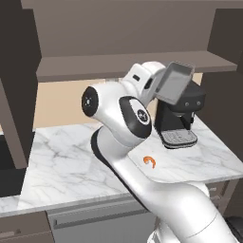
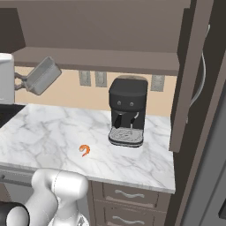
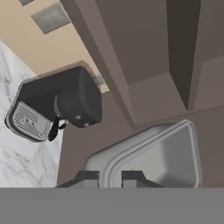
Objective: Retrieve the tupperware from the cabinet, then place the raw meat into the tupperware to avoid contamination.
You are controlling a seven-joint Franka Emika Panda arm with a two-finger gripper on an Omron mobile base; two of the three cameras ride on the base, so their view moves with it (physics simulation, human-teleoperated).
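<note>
Jaws: the jaws (image 3: pixel 110 178) are nearly pressed together, pinching the near rim of the tupperware (image 3: pixel 153 155); in the hand view both dark tips sit on that rim.
Tupperware: held in the air, tilted, just ahead of the jaws; the left base view shows its grey inside (image 1: pixel 173 83) turned toward the camera, up against the top of the coffee machine (image 1: pixel 180 116) in the picture.
Raw meat: the raw meat (image 1: pixel 150 162) lies on the counter (image 1: pixel 61 161), well below the jaws, apart from the coffee machine's grated tray.
Cabinet: the cabinet (image 2: pixel 106 26) hangs above and beyond the jaws, its brown underside and shelf edge close over the held container.
Edges: an open cabinet door (image 2: pixel 187 75) stands past the coffee machine at the counter's far end; bare marble lies all around the meat out to the counter's front edge.
Right base view: shows the container side-on (image 2: pixel 43 76), clear of the coffee machine (image 2: pixel 128 110), with open air beneath it down to the counter.
Hand view: shows the container's hollow inside and the wall outlets (image 3: pixel 50 17).
</note>
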